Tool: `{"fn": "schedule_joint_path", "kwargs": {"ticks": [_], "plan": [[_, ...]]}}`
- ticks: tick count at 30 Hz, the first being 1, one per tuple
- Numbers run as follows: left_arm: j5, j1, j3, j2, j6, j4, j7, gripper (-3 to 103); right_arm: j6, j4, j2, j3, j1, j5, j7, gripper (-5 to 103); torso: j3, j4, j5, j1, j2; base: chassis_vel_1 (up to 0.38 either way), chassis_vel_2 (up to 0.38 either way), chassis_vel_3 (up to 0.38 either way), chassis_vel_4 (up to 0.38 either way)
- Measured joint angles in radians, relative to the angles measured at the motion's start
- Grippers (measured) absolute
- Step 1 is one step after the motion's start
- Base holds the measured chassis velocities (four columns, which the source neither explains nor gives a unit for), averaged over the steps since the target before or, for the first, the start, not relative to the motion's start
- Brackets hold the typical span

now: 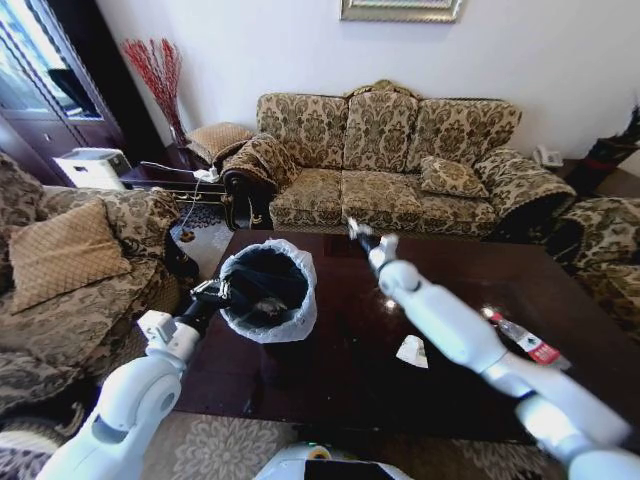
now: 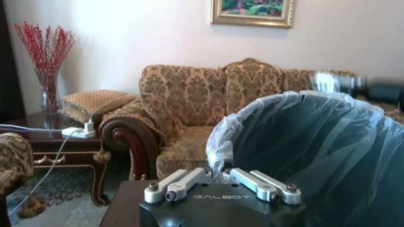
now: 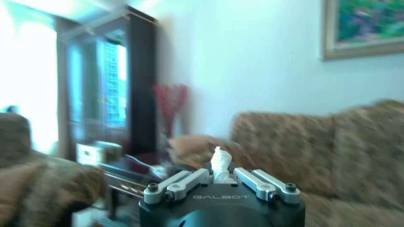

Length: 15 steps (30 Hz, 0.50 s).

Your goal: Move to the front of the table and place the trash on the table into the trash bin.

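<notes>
- Head view: the left gripper [image 1: 212,293] pinches the rim of the trash bin [image 1: 266,292], a black bin lined with a translucent white bag, holding it tilted over the glossy dark surface [image 1: 340,370] at about 9 o'clock. The right gripper [image 1: 357,231] reaches toward 12 o'clock, its jaws closed on a small piece of white paper. A clear bottle with a red label [image 1: 524,341] lies at 3 o'clock, and a white wrapper [image 1: 412,351] sits near the centre. The carried scrap is beside the bin, not over its mouth; released here, it would likely land back on the wood.
- Left wrist view: the jaws are pressed on the bag-covered rim [image 2: 222,166]. The thin, slack liner could slip under the grip and let the bin drop.
- Right wrist view: the crumpled white paper [image 3: 220,164] stands upright between the jaws, barely held; a quick swing of the arm might shake it loose.
</notes>
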Motion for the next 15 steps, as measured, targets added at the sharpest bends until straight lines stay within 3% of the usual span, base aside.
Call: {"fn": "schedule_joint_path", "kwargs": {"ticks": [7, 8, 15], "plan": [[0.000, -0.001, 0.001, 0.007, 0.001, 0.005, 0.001, 3, -0.109, 0.215, 0.032, -0.099, 0.153, 0.124, -0.002, 0, 0.000, 0.0006, 0.0001, 0.000, 0.000, 0.000, 0.000, 0.000, 0.000], [0.000, -0.001, 0.001, 0.010, 0.001, 0.007, 0.000, 3, -0.131, 0.270, 0.034, -0.150, 0.187, 0.171, 0.008, 0, 0.000, 0.0006, 0.0000, 0.000, 0.000, 0.000, 0.000, 0.000, 0.000], [0.000, -0.001, 0.001, 0.011, 0.001, 0.002, 0.001, 3, -0.164, 0.388, 0.002, -0.337, 0.255, 0.233, -0.005, 0, 0.000, 0.0000, 0.0003, 0.000, 0.000, 0.000, 0.000, 0.000, 0.000]]}}
